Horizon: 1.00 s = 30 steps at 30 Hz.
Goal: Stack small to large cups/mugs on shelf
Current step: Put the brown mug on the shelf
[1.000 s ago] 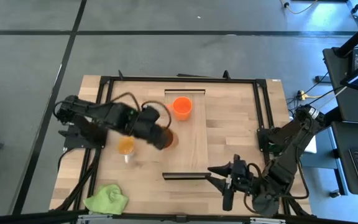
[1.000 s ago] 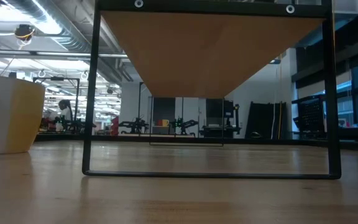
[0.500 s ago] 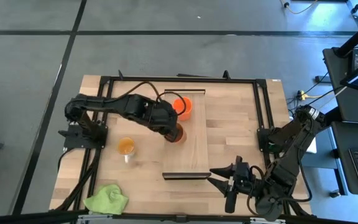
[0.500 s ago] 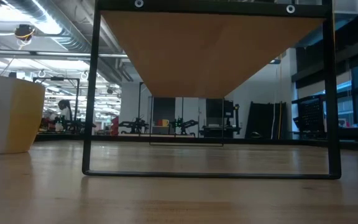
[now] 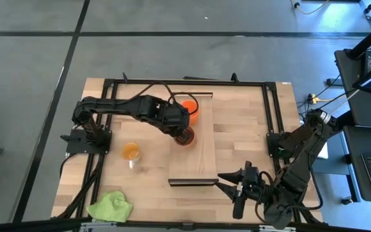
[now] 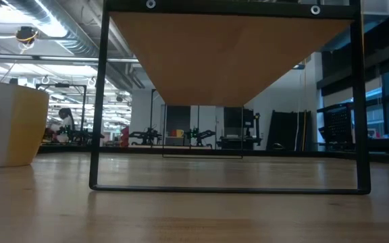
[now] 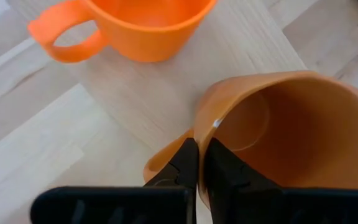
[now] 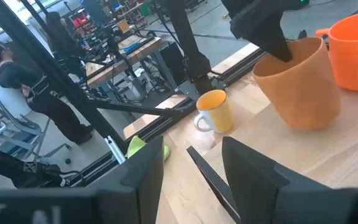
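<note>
- Left gripper [image 7: 197, 163] pinches the rim of the rust-brown handled mug [image 7: 291, 130]: one dark finger inside the wall, one outside, pressed together on it next to the handle.
- Rust-brown mug [image 5: 185, 136] sits over the long narrow light-wood shelf board [image 5: 201, 151], at its left edge, just beside the bright orange handled mug [image 5: 189, 109]. Right wrist view shows it tilted [image 8: 298, 87]; can't tell if its base touches the board.
- Bright orange mug stands upright on the shelf at the far end, close to the dark trim strip; its handle [image 7: 64, 37] points away from the rust-brown mug in the left wrist view.
- Smaller amber-yellow cup [image 5: 131, 152] stands on the butcher-block tabletop [image 5: 250, 129], left of the shelf, well apart from both mugs. It fills the left edge of the low view [image 6: 9, 125].
- Lime-green cloth [image 5: 111, 206] lies crumpled at the table's near-left corner, beyond the yellow cup as seen from the shelf.
- Right gripper [image 5: 236, 188] rests just off the shelf's near end, fingers spread apart [image 8: 253, 180], holding nothing.
- People [image 8: 36, 87] stand in the room past the table's left side.
</note>
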Available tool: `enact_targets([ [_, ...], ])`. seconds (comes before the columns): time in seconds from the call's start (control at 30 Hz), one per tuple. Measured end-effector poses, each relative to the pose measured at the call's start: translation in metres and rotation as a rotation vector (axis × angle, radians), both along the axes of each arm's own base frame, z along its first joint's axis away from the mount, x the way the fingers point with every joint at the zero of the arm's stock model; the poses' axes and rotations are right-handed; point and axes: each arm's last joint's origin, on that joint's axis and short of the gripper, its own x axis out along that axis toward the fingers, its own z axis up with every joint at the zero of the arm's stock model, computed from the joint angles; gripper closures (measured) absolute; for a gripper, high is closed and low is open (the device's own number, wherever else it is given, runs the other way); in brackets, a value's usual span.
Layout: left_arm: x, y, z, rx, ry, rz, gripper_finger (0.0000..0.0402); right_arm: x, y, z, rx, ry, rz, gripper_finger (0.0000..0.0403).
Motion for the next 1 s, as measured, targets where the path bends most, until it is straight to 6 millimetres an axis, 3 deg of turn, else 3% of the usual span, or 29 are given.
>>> enact_targets([
  [1.0, 0.0069, 0.0008, -0.0056, 0.025, 0.008, -0.062, 0.0377, -0.0001, -0.0004, -0.0011, -0.011, 0.009, 0.000, 0.0238],
])
